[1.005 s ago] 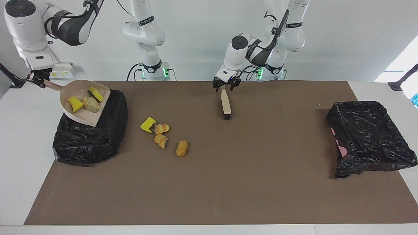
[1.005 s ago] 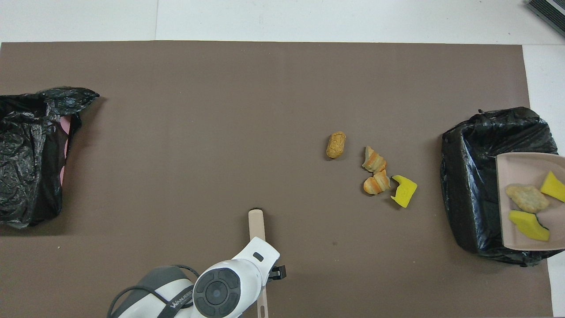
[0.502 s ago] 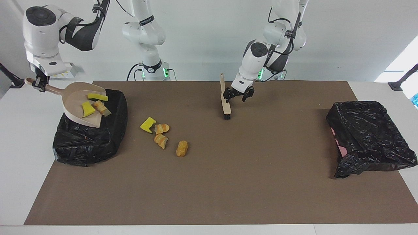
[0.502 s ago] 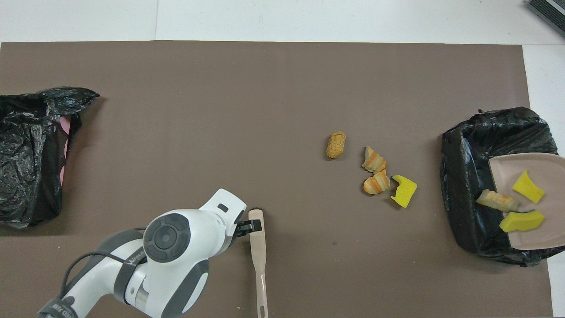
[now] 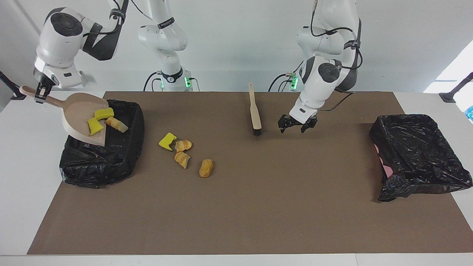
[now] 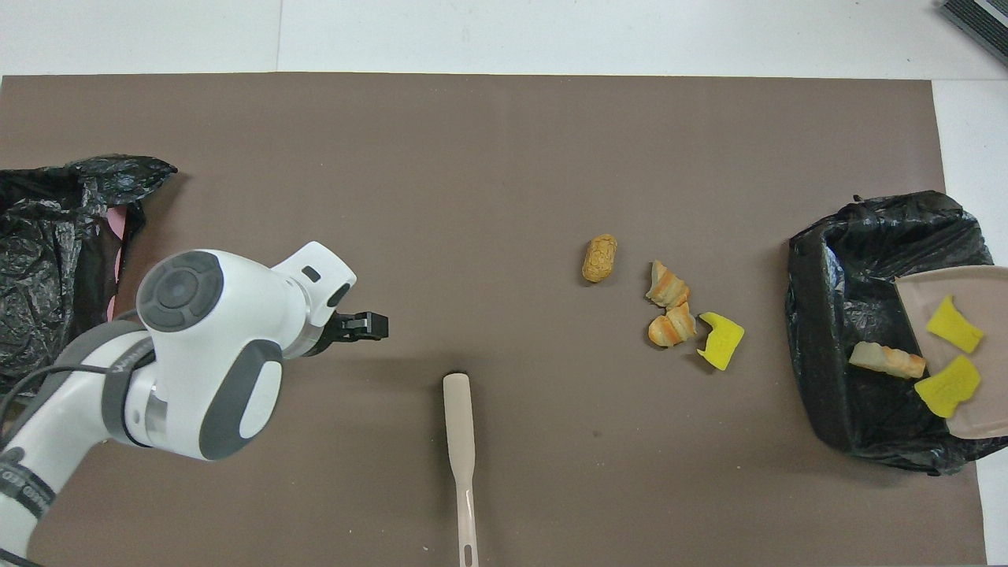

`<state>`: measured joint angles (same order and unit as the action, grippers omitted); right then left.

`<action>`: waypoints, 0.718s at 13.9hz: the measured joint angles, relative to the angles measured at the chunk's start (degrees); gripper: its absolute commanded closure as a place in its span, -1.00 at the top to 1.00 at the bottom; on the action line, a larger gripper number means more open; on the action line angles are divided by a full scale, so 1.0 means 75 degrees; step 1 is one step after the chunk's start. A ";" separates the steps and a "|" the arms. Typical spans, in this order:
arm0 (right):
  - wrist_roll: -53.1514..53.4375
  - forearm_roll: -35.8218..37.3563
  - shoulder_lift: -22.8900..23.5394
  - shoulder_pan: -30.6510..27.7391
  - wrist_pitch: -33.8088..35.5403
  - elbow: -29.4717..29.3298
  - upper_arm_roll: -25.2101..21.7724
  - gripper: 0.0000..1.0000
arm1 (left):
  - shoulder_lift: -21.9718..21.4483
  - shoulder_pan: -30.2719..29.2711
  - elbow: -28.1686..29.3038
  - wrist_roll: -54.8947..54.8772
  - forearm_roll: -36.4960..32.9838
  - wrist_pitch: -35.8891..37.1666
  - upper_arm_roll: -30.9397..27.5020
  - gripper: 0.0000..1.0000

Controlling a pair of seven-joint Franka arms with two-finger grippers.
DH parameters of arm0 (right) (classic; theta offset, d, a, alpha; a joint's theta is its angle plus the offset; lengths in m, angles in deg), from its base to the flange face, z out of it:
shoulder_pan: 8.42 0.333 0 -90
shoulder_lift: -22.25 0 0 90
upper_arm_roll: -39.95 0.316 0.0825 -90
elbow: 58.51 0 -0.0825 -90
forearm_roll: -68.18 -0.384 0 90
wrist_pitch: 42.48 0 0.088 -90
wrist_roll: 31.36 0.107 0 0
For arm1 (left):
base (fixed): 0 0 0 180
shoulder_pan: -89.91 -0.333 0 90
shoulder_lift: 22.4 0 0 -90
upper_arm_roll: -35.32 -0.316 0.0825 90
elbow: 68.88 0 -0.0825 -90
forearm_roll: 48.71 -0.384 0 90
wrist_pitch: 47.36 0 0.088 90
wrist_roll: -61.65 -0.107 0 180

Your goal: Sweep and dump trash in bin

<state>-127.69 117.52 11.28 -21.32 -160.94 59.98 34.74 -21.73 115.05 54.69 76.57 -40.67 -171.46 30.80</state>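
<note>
Upper left of facing view: right gripper point(image 5: 40, 95) clenched on dustpan point(image 5: 79, 118) handle, pan tilted over bin point(image 5: 99, 162); three trash pieces sliding toward lip. Left gripper point(image 5: 294, 126) spread wide, empty, over table point(image 5: 258, 207) beside brush point(image 5: 255, 112). Four trash pieces point(image 5: 183, 153) lie left of centre. Risk: pan lip near bin rim, so pieces may spill outside.

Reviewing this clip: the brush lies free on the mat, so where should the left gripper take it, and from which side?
Probably the brush by its narrow handle, the end nearest the robots, coming straight down from above. It lies flat, bristle head pointing away from the robots, and the handle is slim enough for the open left gripper, now over the mat beside it.
</note>
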 measured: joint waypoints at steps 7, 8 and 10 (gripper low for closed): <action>0.0304 0.0522 -0.0419 0.0078 0.0436 0.0114 0.0016 -1.00 | 0.0002 -0.1721 -0.1389 -0.2181 -0.0516 0.1141 -0.0041 1.00; 0.0347 0.0676 -0.0525 0.0178 0.0509 0.0217 0.0038 -1.00 | 0.0002 -0.1915 -0.1580 -0.2378 -0.0550 0.1248 -0.0043 1.00; 0.0617 0.1318 -0.0812 0.0594 0.0659 0.0461 0.0113 -1.00 | 0.0006 -0.2238 -0.1788 -0.2779 -0.0598 0.1335 -0.0049 1.00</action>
<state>-123.06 127.40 5.19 -16.86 -156.00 63.44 35.59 -21.68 98.26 41.28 55.72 -45.16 -161.45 30.43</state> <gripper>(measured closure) 0.683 0.000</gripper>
